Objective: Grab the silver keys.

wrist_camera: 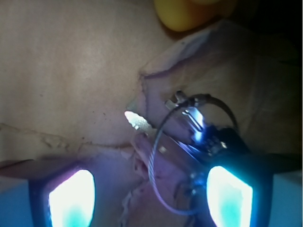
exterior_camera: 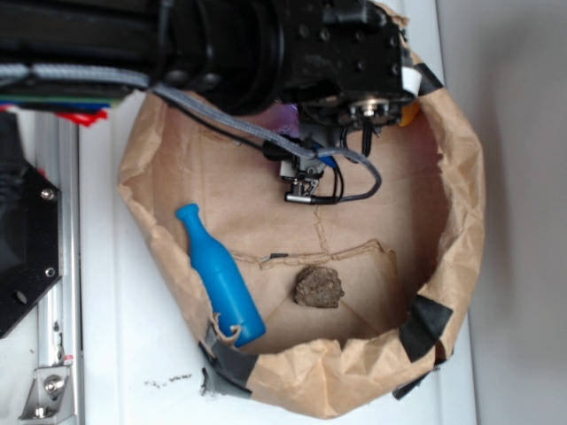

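Observation:
The silver keys (wrist_camera: 201, 130) lie on the brown paper floor of the bag, a bunch on a thin wire ring (wrist_camera: 156, 165). In the wrist view my gripper (wrist_camera: 150, 191) is open above them. Its two glowing fingertips (wrist_camera: 71, 198) stand wide apart. The bunch sits between them, close against the right one, and the ring loops toward the middle of the gap. In the exterior view the keys (exterior_camera: 303, 181) are hidden under my gripper.
A yellow rubber duck (wrist_camera: 189, 12) sits just beyond the keys, by the bag's far wall. A blue bottle (exterior_camera: 220, 276) lies at the left and a brown rock (exterior_camera: 319, 288) at the front. The crumpled paper bag wall (exterior_camera: 461, 204) rings everything.

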You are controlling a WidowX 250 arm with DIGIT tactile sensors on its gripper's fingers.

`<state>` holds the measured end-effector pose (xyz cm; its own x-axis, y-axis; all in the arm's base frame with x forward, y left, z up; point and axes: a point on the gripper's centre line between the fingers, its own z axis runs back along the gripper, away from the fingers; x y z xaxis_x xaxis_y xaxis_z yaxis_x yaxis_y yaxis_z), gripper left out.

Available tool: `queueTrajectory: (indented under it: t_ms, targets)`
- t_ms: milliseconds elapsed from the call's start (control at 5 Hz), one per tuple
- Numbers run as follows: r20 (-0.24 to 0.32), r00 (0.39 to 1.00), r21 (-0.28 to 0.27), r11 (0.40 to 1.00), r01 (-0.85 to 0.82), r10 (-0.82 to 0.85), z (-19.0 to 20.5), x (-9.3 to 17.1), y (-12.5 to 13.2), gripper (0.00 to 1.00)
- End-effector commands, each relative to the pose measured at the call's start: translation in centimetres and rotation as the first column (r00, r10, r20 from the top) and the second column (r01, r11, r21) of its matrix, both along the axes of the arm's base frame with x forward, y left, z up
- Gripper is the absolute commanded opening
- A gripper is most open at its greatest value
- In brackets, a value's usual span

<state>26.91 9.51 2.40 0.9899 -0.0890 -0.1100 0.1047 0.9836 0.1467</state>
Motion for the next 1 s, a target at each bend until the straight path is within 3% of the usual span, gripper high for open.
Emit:
queueTrajectory:
  t_ms: [0,200,400,800]
  targets:
    - [-0.022,0.998,0.032,0.997,0.064,-0.064,-2.25,1.52,-0.96,1.00]
    - [-0.023,0.997,0.024,0.997,0.070,-0.069,-2.51,1.69,-1.03,1.00]
    - [-0.031,0.998,-0.003,0.999,0.052,-0.052,-2.10,1.77,-0.92,0.00]
    - [-0.030,0.998,-0.015,0.999,0.049,-0.050,-1.81,1.71,-0.83,0.00]
